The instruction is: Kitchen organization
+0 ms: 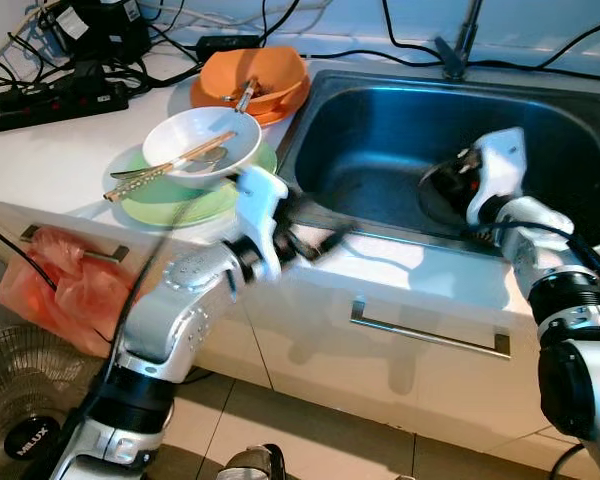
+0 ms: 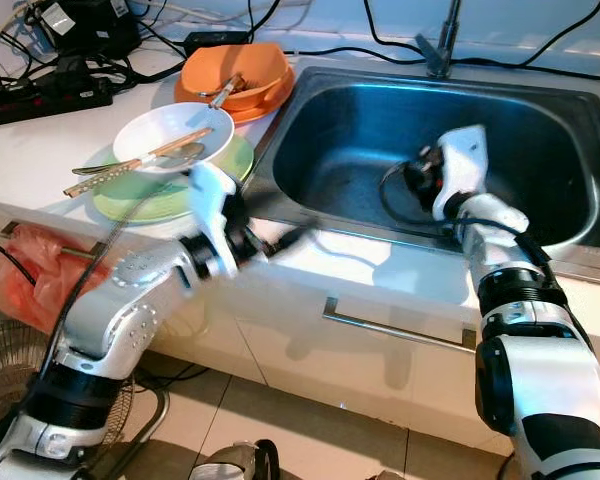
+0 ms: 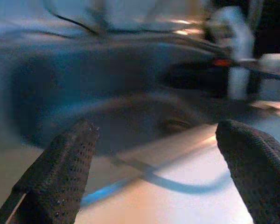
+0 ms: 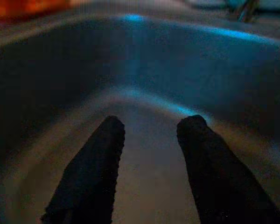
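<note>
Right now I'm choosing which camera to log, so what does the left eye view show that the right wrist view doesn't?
Left eye alone: the white bowl with chopsticks on a green plate, the drawer handle, and the left hand at the sink's front edge. Right wrist alone: a close look at the right hand, its fingers apart and holding nothing. Both: the steel sink and the orange dish.
</note>
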Available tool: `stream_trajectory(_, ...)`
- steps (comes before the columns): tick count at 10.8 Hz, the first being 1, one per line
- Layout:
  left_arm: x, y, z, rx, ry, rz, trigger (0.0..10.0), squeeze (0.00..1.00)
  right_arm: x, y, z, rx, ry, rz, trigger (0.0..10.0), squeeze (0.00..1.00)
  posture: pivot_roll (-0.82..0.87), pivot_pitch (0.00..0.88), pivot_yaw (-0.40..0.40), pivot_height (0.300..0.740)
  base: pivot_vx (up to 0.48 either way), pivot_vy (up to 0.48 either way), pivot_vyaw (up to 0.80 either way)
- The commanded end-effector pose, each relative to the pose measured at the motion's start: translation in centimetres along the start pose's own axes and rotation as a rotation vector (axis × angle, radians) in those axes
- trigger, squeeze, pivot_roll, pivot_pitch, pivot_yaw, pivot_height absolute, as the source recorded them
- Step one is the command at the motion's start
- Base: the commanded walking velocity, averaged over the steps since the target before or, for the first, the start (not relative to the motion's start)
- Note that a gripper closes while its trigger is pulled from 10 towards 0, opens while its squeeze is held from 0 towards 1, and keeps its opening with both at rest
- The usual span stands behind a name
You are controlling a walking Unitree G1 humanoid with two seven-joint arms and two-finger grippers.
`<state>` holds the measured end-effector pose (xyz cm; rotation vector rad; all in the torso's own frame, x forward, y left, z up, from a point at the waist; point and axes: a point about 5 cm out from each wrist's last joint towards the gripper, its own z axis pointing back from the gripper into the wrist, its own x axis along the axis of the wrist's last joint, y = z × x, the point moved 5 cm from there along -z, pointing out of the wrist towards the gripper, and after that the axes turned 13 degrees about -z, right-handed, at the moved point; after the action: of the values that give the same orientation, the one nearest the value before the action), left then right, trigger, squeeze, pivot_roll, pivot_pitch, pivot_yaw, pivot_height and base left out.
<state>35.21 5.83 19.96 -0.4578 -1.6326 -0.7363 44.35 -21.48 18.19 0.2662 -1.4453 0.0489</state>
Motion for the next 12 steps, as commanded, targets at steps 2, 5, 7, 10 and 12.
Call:
stream_trajectory(2,1.6,2.1,0.0,0.12,-0.064,-0.084,10.0,1.0,3.3,0.5,0.0,0.016,-0.136,-0.026,10.0,1.0,0.09,0.108,0.098,0.74,0.0,0.0,0.0)
stream_trajectory(5,3.1,3.8,1.8,0.363,-0.166,-0.262,10.0,1.0,2.8,1.5,0.5,0.042,-0.164,-0.121,10.0,1.0,0.08,0.106,0.09,0.74,0.0,0.0,0.0)
stream_trajectory(7,2.8,4.9,3.4,0.474,-0.117,-0.371,10.0,1.0,2.6,1.8,1.1,0.057,-0.17,-0.195,10.0,0.94,0.09,0.1,0.087,0.74,0.0,0.0,0.0)
stream_trajectory(10,2.7,5.6,5.9,0.53,-0.102,-0.504,10.0,1.0,1.8,3.5,2.0,0.11,-0.162,-0.278,10.0,0.0,0.09,0.091,0.082,0.74,0.0,0.0,0.0)
stream_trajectory(12,2.7,5.9,7.7,0.633,-0.077,-0.623,10.0,1.0,1.3,3.8,2.7,0.109,-0.138,-0.297,10.0,0.0,0.09,0.088,0.078,0.74,0.0,0.0,0.0)
